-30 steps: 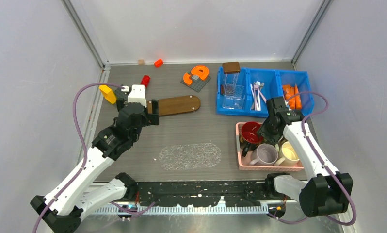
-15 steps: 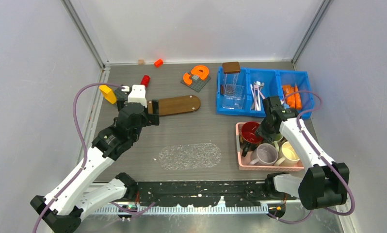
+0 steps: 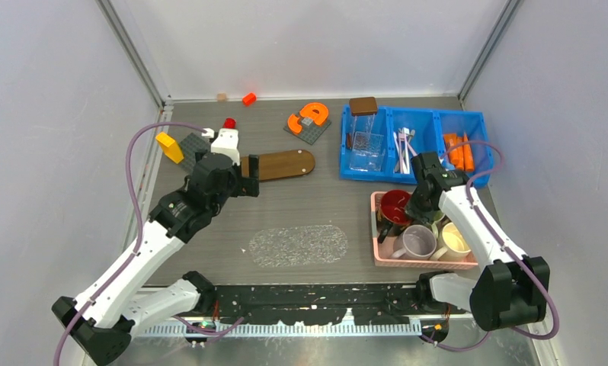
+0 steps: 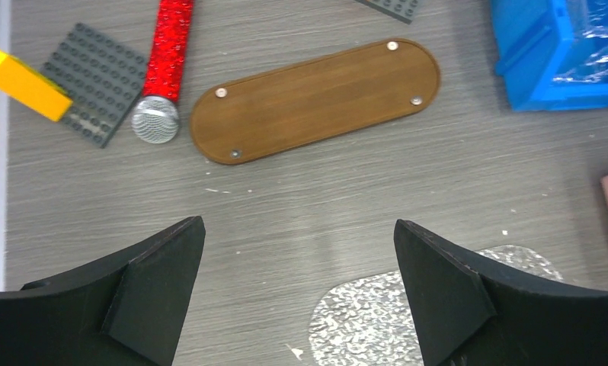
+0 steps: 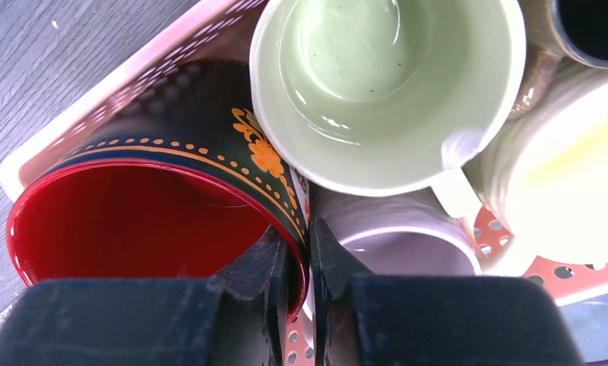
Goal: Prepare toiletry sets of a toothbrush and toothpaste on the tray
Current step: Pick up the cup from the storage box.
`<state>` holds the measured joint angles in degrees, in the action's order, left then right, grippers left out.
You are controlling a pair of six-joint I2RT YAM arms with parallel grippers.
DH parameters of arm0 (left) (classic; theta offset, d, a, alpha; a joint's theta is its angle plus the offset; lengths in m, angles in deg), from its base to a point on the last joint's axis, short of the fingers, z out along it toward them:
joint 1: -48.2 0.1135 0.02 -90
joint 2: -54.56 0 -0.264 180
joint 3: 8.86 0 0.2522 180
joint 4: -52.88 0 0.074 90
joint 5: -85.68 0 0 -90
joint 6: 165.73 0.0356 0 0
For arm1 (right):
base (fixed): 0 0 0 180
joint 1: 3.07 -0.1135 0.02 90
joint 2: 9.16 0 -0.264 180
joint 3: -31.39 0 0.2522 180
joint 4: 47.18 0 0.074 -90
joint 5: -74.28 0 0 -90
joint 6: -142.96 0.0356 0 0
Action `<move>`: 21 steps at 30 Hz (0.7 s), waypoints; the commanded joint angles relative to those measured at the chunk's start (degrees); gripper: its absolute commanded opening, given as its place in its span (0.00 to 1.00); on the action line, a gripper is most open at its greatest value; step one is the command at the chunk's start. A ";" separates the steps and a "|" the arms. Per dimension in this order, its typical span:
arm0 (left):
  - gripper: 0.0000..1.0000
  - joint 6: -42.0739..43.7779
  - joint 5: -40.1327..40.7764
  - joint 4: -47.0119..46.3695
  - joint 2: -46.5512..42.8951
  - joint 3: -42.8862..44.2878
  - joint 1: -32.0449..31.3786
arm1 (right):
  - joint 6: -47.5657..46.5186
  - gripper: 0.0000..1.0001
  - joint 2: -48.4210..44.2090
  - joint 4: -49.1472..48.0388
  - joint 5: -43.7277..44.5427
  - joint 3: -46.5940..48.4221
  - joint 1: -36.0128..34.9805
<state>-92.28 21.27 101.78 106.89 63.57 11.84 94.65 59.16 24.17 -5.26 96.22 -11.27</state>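
Top external view puts the toothbrushes [image 3: 402, 143] in the middle compartment of the blue bin [image 3: 417, 177] at the far right of the table, lying together as a bundle of pale sticks. The toothpaste tubes [image 3: 456, 149] lie in the compartment to their right, and a clear container [image 3: 366, 142] with a brown lid stands in the left one. The wooden oval tray [image 3: 280, 164] lies flat on the table left of the bin, apart from it, with nothing on it.

Just in front of the bin sits the pink basket [image 3: 377, 200], packed with mugs. The right gripper [image 5: 301, 259] reaches into it, its jaws pinched narrow on the rim of the red mug [image 5: 133, 221], one finger inside and one outside. A pale green cup [image 5: 385, 76] touches that mug.

The left gripper [image 4: 299, 223] hangs above the bare table near the tray's near edge, jaws spread wide and holding nothing. By the tray's left end lies a red toy microphone [image 4: 164, 69], beside a grey studded plate [image 4: 95, 80] and a yellow block [image 4: 19, 80].
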 commanded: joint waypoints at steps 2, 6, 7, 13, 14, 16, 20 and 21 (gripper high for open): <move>1.00 -3.67 -7.69 2.66 2.47 4.97 0.19 | -2.03 0.01 -6.18 4.77 1.20 8.33 -0.36; 1.00 -5.99 -11.72 4.60 4.60 7.13 0.23 | -3.10 0.00 -7.60 8.36 1.49 14.02 -0.55; 1.00 -6.48 -12.70 4.99 5.08 7.68 0.24 | -3.57 0.01 -7.63 9.68 1.58 16.25 -0.73; 1.00 -9.89 -17.12 6.48 8.10 10.94 -0.34 | -4.27 0.01 -6.80 14.68 3.64 25.94 -2.76; 1.00 -10.56 -17.47 6.73 8.66 11.59 -0.76 | -4.04 0.01 -6.29 15.11 4.47 26.90 -3.92; 1.00 -11.95 -17.76 7.38 10.02 13.04 -1.82 | -3.43 0.01 -5.04 16.22 5.82 29.57 -6.01; 1.00 -14.26 -17.22 8.12 13.41 16.34 -5.25 | -0.86 0.01 -1.92 17.15 8.50 33.61 -12.07; 1.00 -14.78 -16.86 8.19 14.30 17.08 -6.28 | -0.27 0.01 -0.76 16.95 9.51 33.99 -13.40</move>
<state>-103.80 5.47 109.36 118.91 76.34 8.67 90.85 56.01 43.03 0.79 125.03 -19.54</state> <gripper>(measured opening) 0.994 0.170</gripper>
